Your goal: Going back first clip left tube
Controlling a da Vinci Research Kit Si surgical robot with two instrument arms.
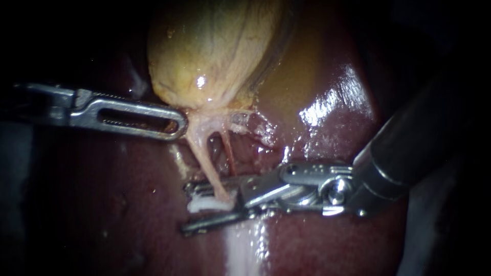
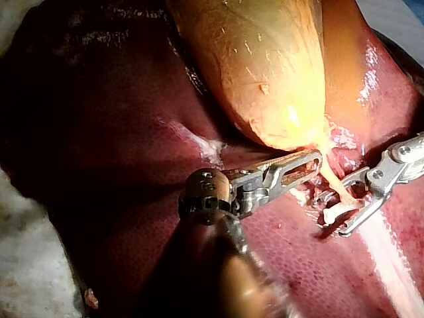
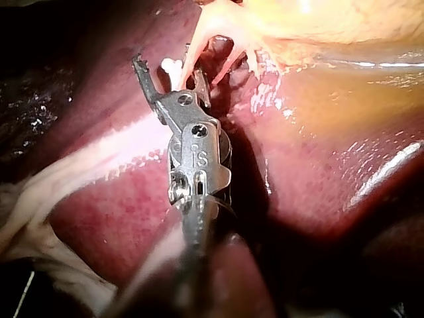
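The yellowish gallbladder [image 1: 215, 46] hangs over the dark red liver [image 1: 327, 138]. Two tubes run down from its neck: a pale left tube [image 1: 204, 158] and a thinner reddish right tube [image 1: 228, 151]. A white clip [image 1: 207, 204] sits across the left tube's lower end. My right instrument [image 1: 197, 207] comes in from the right, its jaws open, one on each side of the clip. My left instrument [image 1: 179, 125], with a slotted jaw, is shut on the pale tissue at the gallbladder's neck. The right wrist view shows the clip [image 3: 171, 65] between the open jaws.
A pale whitish band [image 1: 245, 250] runs down the liver surface below the clip. Wet glistening liver [image 1: 337, 97] lies to the right of the tubes. In the left wrist view, light cloth [image 2: 26, 265] borders the liver.
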